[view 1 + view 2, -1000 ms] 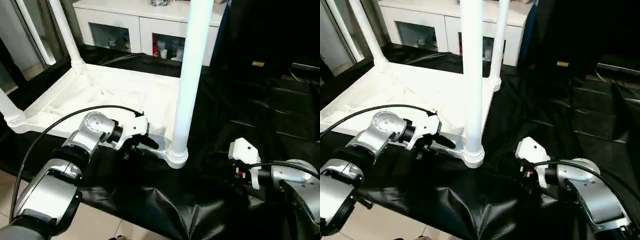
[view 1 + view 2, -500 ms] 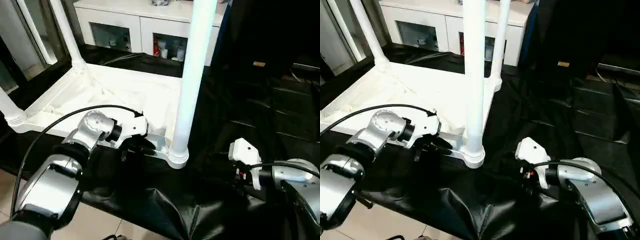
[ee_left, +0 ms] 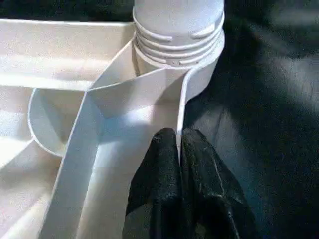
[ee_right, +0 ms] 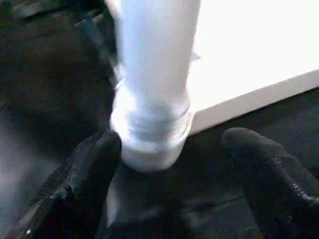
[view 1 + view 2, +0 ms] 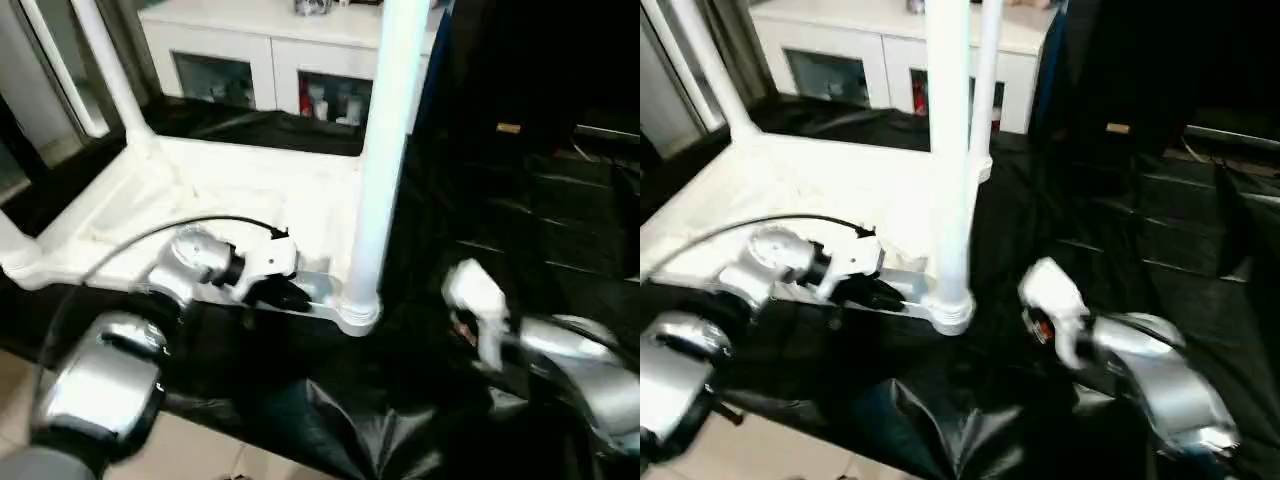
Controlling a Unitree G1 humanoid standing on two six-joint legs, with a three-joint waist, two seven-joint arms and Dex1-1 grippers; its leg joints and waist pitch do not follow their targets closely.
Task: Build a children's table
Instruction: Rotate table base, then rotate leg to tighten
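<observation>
The white tabletop lies upside down on black cloth, ribbed side up. Legs stand upright in its corner sockets: one at the near right, one at the far left, and a far right one. My left gripper is shut on the thin rim wall of the tabletop, just short of the near-right corner socket. My right gripper is open above the cloth to the right of that corner. Its fingers stand wide apart, facing the base of the near-right leg.
A white glass-doored cabinet stands behind the table. Black cloth covers the surface and drapes over its near edge, with pale floor below. A black cable arcs over my left forearm.
My left gripper has closed onto the tabletop rim. My right arm has shifted left toward the near-right leg. The camera has also moved a little.
</observation>
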